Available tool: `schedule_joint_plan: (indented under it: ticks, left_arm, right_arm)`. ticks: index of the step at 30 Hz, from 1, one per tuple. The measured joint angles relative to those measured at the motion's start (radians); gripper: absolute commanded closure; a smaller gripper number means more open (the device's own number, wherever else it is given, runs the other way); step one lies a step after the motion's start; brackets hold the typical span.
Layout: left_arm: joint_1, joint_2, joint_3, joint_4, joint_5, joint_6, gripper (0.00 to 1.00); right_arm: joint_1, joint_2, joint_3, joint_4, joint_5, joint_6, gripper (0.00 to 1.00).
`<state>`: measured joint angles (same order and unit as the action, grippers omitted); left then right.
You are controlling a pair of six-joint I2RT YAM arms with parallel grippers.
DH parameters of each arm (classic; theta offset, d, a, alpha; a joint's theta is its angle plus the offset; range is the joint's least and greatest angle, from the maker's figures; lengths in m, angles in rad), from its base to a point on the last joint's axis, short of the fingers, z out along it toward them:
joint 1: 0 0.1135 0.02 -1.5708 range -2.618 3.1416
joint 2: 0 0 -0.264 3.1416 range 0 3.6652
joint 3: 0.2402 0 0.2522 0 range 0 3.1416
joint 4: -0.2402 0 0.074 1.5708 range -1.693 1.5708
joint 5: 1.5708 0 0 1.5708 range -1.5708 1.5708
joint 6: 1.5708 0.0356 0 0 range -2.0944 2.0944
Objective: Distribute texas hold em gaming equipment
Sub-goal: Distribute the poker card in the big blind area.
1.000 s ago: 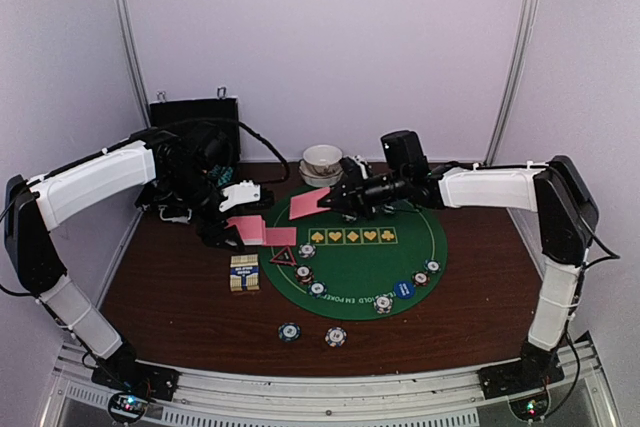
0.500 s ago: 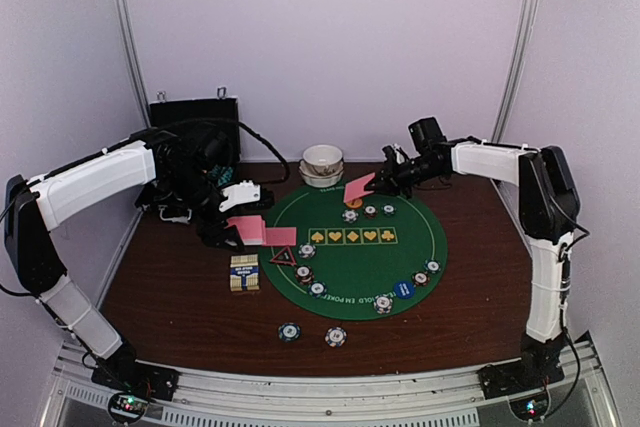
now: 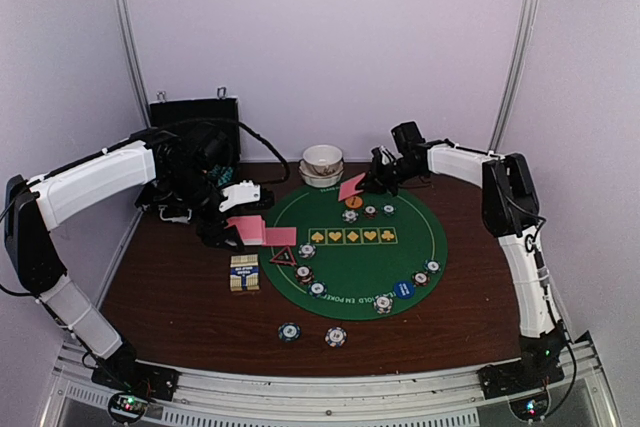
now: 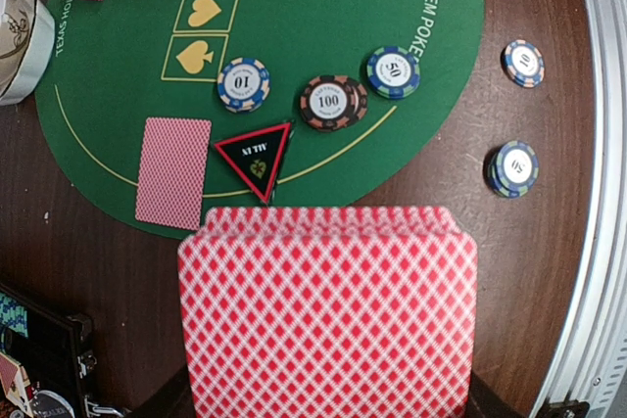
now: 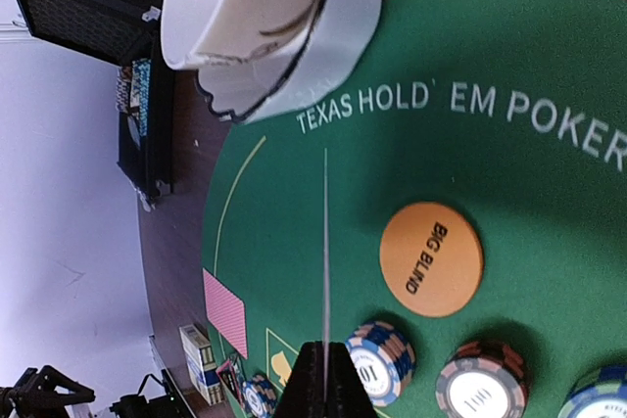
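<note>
**Desk:** Where is your left end effector (image 3: 232, 219)?

**Operator:** I have it off the left edge of the green mat (image 3: 400, 257), clamped on a thick stack of pink-backed cards (image 4: 326, 315). Their backs fill the lower half of my left wrist view.

**Desk:** And the right?

**Operator:** My right end effector (image 5: 323, 384) is over the mat's far edge, pinched shut on a single card (image 3: 351, 187). The card is held up off the felt and sits edge-on to its own camera.

**Desk:** What's on the mat?

**Operator:** I see a face-down card (image 4: 173, 172) on the mat's left rim, with the red-rimmed triangle marker (image 4: 255, 156) just beside it. The orange disc (image 5: 431, 258), marked BIG BLIND, sits inside the far edge. The blue disc (image 3: 403, 289) is by the near-right edge. A 10 chip (image 4: 243, 83), a 100 chip (image 4: 331, 103) and a 50 chip (image 4: 393, 70) follow the near-left curve.

**Desk:** Anything off it?

**Operator:** Two chips (image 3: 289, 332) lie on the bare bench (image 3: 180, 297) past the mat's near edge. The stacked white bowls (image 3: 322, 162) stand at its far edge. The black case (image 3: 195, 112) is well off to the mat's far left.
</note>
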<state>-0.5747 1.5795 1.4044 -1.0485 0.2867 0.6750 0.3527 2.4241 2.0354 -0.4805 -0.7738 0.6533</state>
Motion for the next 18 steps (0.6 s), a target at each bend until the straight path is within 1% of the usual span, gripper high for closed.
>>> schedule_joint_plan:
  ticks: [2, 3, 5, 6, 9, 15, 18]
  left_arm:
    - [0.000, 0.000, 0.000, 0.000, 0.000, 0.000, 0.90]
    - [0.000, 0.000, 0.000, 0.000, 0.000, 0.000, 0.90]
    - [0.000, 0.000, 0.000, 0.000, 0.000, 0.000, 0.90]
    - [0.000, 0.000, 0.000, 0.000, 0.000, 0.000, 0.90]
    - [0.000, 0.000, 0.000, 0.000, -0.002, 0.000, 0.90]
    - [0.000, 0.000, 0.000, 0.000, -0.003, 0.000, 0.91]
    - [0.000, 0.000, 0.000, 0.000, -0.004, 0.000, 0.91]
  right_arm:
    - [0.000, 0.028, 0.055, -0.006, 0.008, -0.002, 0.95]
    - [0.000, 0.041, 0.082, -0.016, 0.013, -0.005, 0.89]
    - [0.000, 0.063, 0.124, -0.036, 0.022, -0.018, 0.75]
    - [0.000, 0.070, 0.138, -0.050, 0.029, -0.023, 0.63]
    - [0.000, 0.088, 0.172, -0.107, 0.064, -0.048, 0.46]
    - [0.000, 0.085, 0.181, -0.193, 0.170, -0.112, 0.27]
    - [0.000, 0.068, 0.182, -0.221, 0.215, -0.132, 0.22]
